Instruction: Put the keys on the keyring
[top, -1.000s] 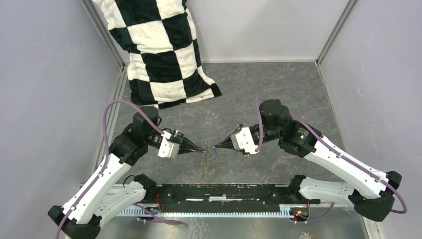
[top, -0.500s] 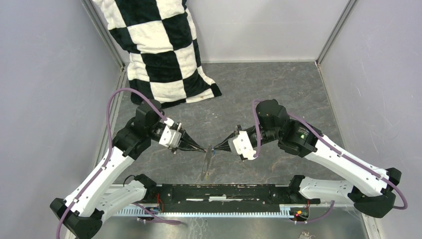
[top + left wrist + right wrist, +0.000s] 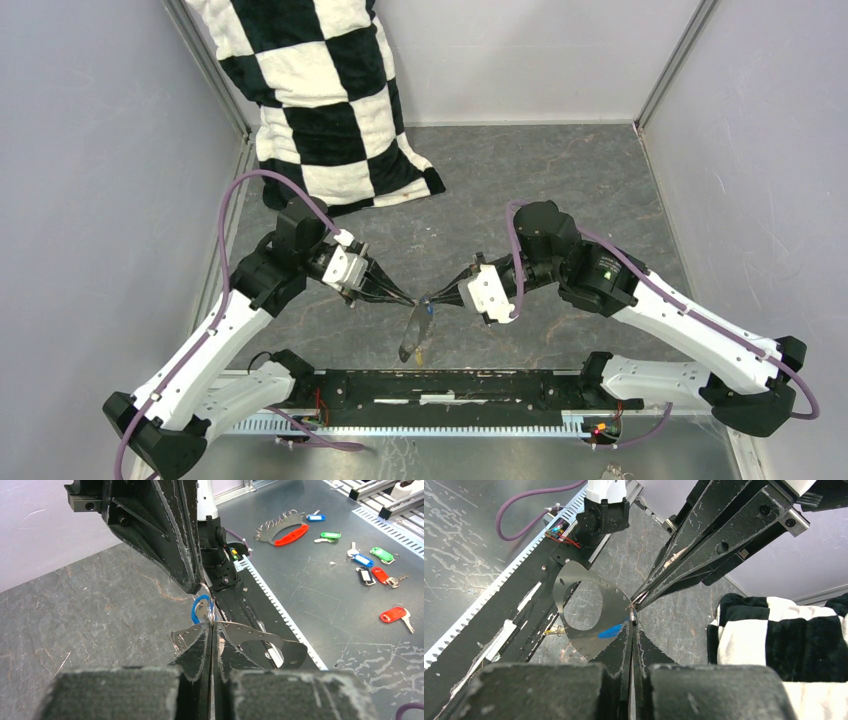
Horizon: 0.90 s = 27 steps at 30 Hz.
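My left gripper [image 3: 418,299] and right gripper [image 3: 432,300] meet tip to tip above the near middle of the table, both shut. The keyring [image 3: 414,330], a thin silver-grey loop with small holes, hangs below them. In the left wrist view the left gripper [image 3: 212,626] pinches the keyring's [image 3: 265,639] top edge. The blue key [image 3: 198,611] sits just beyond those tips, against the right fingers [image 3: 185,565]. In the right wrist view the right gripper [image 3: 631,614] is shut at the keyring's [image 3: 569,580] rim, with the blue head [image 3: 611,630] beside it. The yellow-gold key [image 3: 555,629] hangs at the keyring's lower end.
A black-and-white checkered pillow [image 3: 320,100] leans in the back left corner. A black rail [image 3: 450,385] runs along the near edge. Several coloured key tags [image 3: 370,565] lie on the metal bench beyond it. Grey walls close in both sides.
Both wrists have turned while the tips stayed together. The keyring, edge-on before, now shows its face and its lower end has swung left. The left elbow has risen.
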Each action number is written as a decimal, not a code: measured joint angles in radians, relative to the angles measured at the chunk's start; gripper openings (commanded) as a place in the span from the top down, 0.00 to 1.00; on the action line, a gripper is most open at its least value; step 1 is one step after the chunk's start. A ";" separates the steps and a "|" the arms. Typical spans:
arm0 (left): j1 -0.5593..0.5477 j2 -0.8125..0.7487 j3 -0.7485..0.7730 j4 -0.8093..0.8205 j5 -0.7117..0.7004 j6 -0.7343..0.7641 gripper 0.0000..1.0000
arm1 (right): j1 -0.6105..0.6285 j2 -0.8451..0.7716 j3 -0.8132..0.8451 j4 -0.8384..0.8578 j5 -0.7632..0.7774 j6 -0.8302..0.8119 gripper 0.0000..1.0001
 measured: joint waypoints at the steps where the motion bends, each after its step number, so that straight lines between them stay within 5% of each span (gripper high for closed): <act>1: 0.000 0.002 0.002 0.000 0.000 0.000 0.98 | 0.000 0.000 0.000 0.000 0.000 0.000 0.99; 27: 0.000 0.008 0.005 0.023 -0.002 -0.004 0.98 | 0.003 -0.017 0.000 0.013 -0.002 0.003 0.99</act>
